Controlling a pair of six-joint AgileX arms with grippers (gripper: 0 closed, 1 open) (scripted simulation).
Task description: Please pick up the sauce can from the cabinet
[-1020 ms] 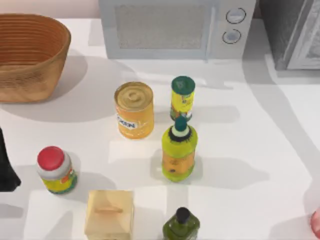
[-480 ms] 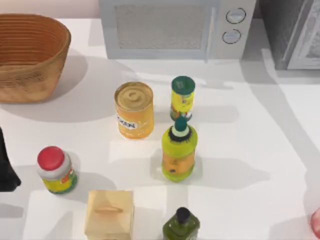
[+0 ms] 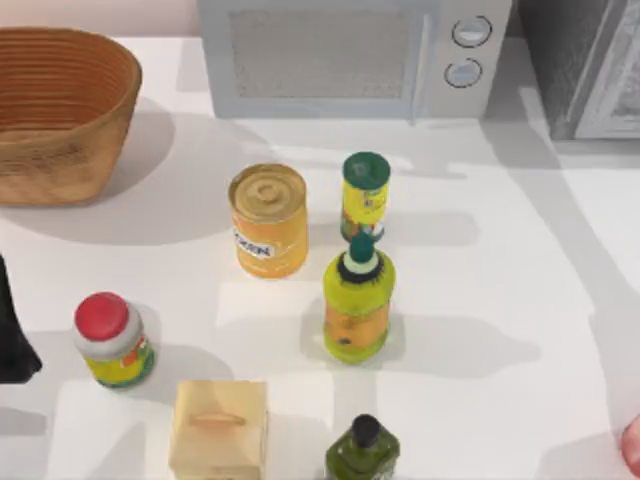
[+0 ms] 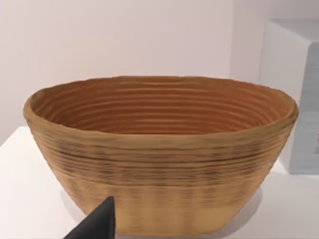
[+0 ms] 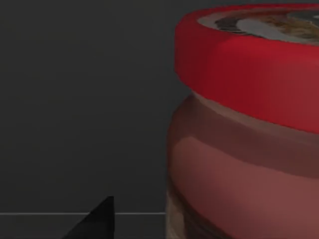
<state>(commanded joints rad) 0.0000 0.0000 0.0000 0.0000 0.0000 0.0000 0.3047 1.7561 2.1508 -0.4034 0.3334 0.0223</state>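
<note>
**Sauce can close before the right wrist camera**

In the right wrist view the sauce can [image 5: 244,144] stands against the cabinet's [image 5: 79,99] dark inner wall. I cannot tell how the right gripper's jaws stand. The jar looks rigid, smooth, probably glass and heavy-ish; grip the body below the red lid. The left arm [image 3: 12,330] is parked at the top view's left edge, facing the wicker basket [image 4: 159,159].

The left arm [image 3: 14,330] sits parked at the table's left edge.

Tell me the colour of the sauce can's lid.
Red on the sauce can lid, with a pale patterned top; clearest in the right wrist view.
</note>
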